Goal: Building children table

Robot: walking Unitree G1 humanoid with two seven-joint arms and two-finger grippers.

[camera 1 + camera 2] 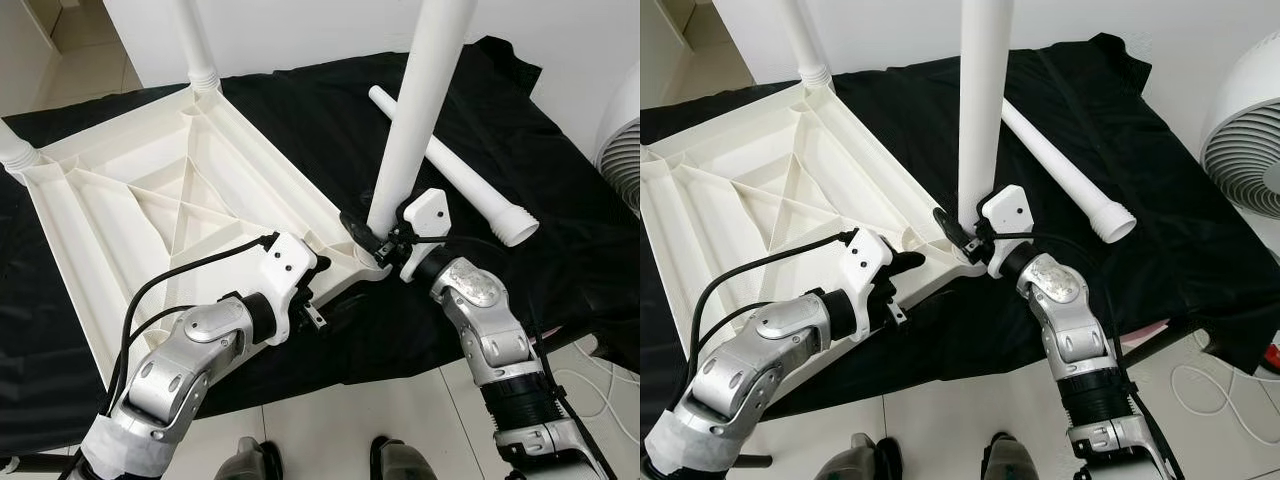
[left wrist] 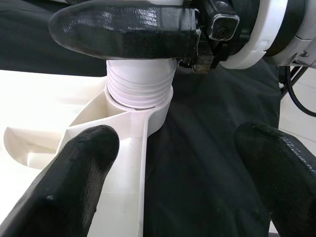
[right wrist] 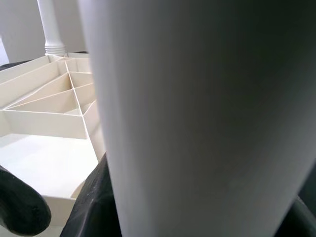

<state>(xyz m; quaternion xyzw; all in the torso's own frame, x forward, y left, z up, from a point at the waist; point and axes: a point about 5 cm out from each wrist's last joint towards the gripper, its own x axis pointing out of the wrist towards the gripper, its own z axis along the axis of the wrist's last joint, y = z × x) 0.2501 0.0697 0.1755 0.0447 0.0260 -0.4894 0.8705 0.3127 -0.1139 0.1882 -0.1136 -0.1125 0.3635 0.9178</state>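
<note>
At frame centre my right claw [image 1: 383, 243] is clenched on the upright leg [image 1: 420, 100] at the upturned tabletop's [image 1: 150, 190] corner socket; my left claw [image 1: 322, 290] sits released beside it.

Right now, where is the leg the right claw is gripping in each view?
Left eye: upright leg right of centre, running off the top edge.
Right eye: leg at centre, top half.
Left wrist: its threaded end in the corner socket.
Right wrist: the broad white leg close up.
Shared landmark: the ribbed tabletop.
</note>
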